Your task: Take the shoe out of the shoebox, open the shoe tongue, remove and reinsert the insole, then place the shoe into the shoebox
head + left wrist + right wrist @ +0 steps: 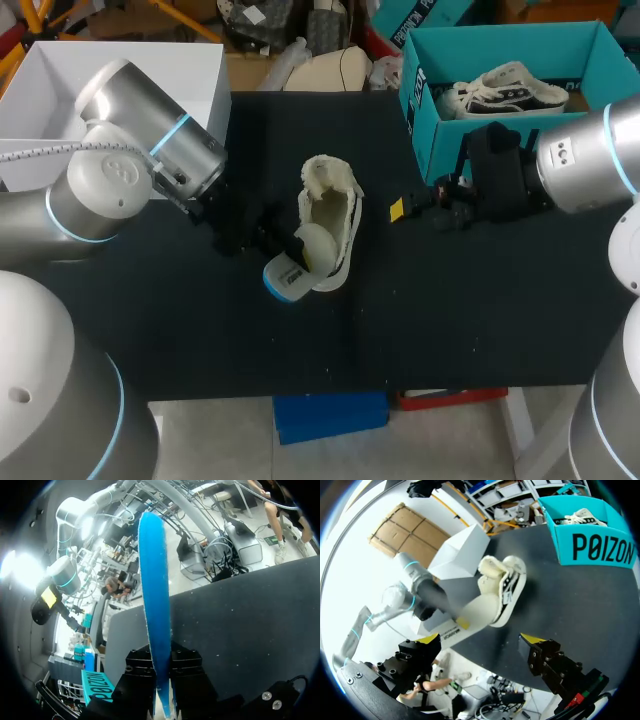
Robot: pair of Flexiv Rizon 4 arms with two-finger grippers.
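A white low-top shoe (330,205) stands on its sole in the middle of the black table (450,320), its opening facing up. Its insole (297,262), cream on top and blue underneath, sticks out at the heel end. My left gripper (262,238) is shut on the insole's edge. In the left wrist view the blue insole (155,605) stands upright, pinched in that gripper (162,682). My right gripper (402,208) hangs open to the right of the shoe, touching nothing. The right wrist view has the open gripper (480,640), with the shoe (510,582) and insole (482,611) ahead of it.
A teal shoebox (425,120) stands at the back right with a second white-and-black shoe (510,88) inside it. A white open box (205,70) sits at the back left. The same teal box (592,550) and white box (462,552) lie beyond the shoe.
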